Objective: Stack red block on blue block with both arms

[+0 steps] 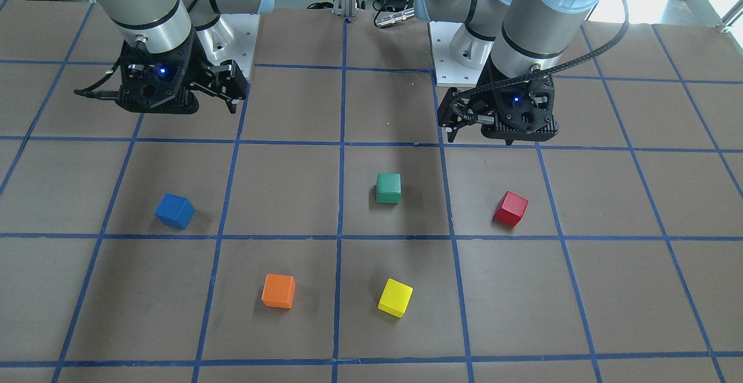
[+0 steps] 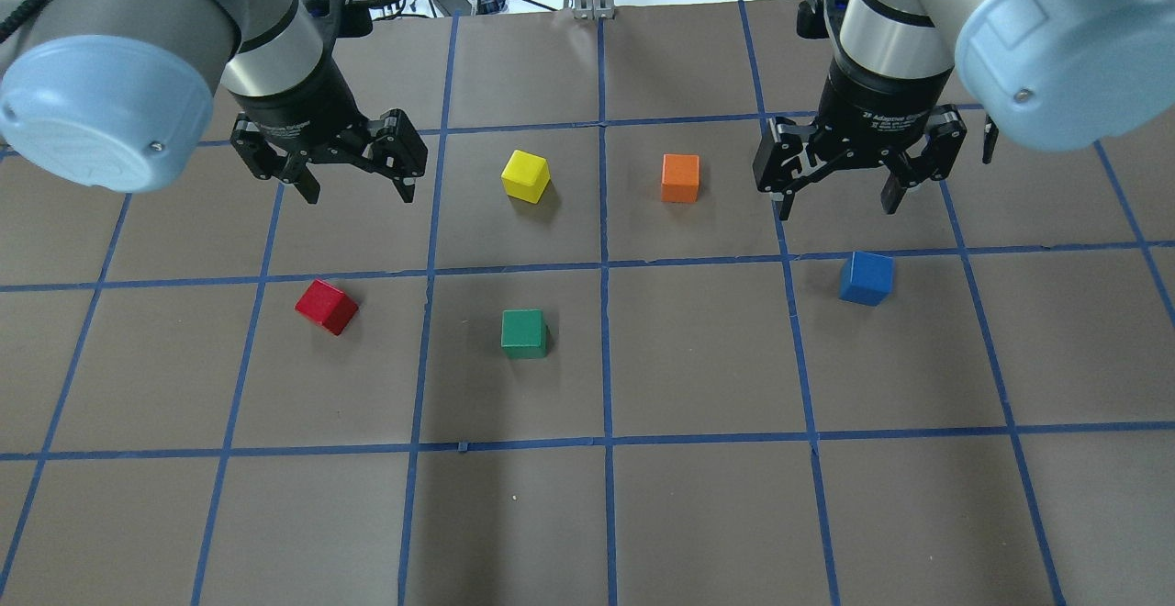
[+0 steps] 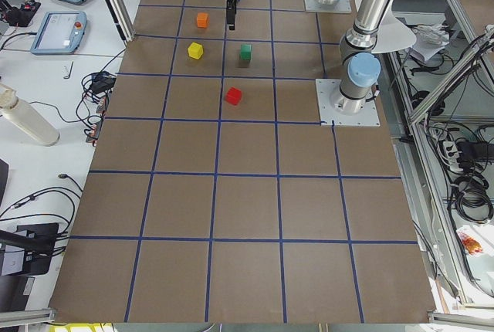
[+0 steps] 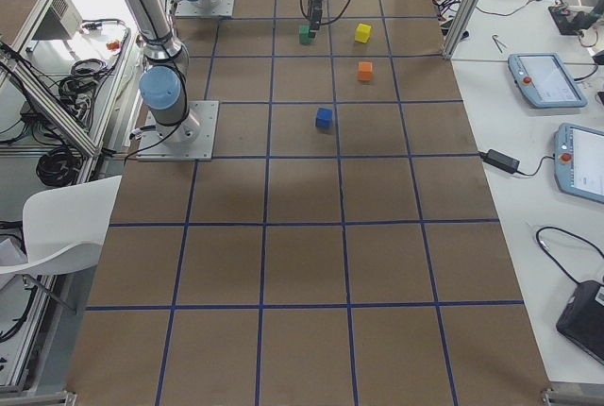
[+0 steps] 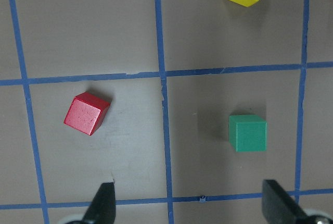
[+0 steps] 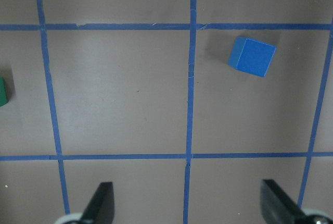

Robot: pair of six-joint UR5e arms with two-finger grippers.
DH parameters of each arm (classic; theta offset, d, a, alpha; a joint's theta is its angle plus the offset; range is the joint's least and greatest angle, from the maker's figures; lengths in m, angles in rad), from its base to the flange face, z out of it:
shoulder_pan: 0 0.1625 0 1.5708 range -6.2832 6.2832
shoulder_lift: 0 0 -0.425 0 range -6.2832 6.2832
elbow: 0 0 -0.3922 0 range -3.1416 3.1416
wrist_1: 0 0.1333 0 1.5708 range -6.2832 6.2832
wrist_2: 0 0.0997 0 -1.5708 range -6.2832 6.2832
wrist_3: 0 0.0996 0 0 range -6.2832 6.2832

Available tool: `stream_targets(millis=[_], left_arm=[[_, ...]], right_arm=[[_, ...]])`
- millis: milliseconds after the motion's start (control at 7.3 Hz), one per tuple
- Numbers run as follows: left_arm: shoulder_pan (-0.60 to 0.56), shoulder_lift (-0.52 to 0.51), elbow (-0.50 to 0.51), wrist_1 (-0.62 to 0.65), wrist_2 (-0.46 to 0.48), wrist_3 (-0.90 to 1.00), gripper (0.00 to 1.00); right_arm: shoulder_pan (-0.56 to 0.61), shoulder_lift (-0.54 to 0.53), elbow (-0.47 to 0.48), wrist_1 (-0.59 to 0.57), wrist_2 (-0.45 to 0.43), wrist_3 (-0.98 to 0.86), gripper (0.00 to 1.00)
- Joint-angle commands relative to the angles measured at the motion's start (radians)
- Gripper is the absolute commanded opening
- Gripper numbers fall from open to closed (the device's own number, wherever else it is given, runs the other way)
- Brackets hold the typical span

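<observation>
Left hand (image 2: 360,191) and right hand (image 2: 837,207) hover wide open, nothing grabbed yet, so right probably moves down next.

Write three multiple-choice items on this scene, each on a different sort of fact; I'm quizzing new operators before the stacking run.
1. On whose side of the table does the red block lie?
A) left arm's B) right arm's C) dead centre
2. How many cubes are on the table?
A) four B) five C) six
3. How are the grippers?
A) both open, empty B) left shut on a cube C) right shut on a cube

1 A: overhead, it sits near the left gripper.
2 B: red block, blue block, green cube, yellow cube, orange cube.
3 A: left gripper and right gripper fingers spread, nothing between.
</observation>
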Motion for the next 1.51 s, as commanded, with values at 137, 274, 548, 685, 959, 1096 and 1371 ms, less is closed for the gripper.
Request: stream_targets(millis=[137,274,548,685,959,1096,1371], left_arm=[[-0.002,0.003,0.0,0.0,0.003,0.003,1.0],[-0.002,0.001,0.0,0.0,0.006,0.003,1.0],[-0.002,0.001,0.0,0.0,0.009,0.003,1.0],[-0.002,-0.005,0.0,0.0,0.009,0.003,1.0],[-0.002,-0.005,0.0,-0.002,0.009,0.003,1.0],[-0.002,-0.002,0.0,-0.002,0.009,0.003,1.0],[-0.002,-0.002,0.0,-0.002,0.009,0.003,1.0]], right_arm=[[0.0,0.016,0.0,0.0,-0.006,0.0,1.0],[0.0,0.014,-0.002,0.001,0.002,-0.001,1.0],[0.0,0.022,-0.019,0.0,0.04,0.0,1.0],[-0.001,0.025,-0.02,0.0,0.037,0.0,1.0],[-0.003,0.025,-0.02,-0.008,0.037,0.0,1.0],[-0.003,0.025,-0.02,-0.007,0.039,-0.003,1.0],[-0.003,0.025,-0.019,-0.008,0.039,-0.013,1.0]])
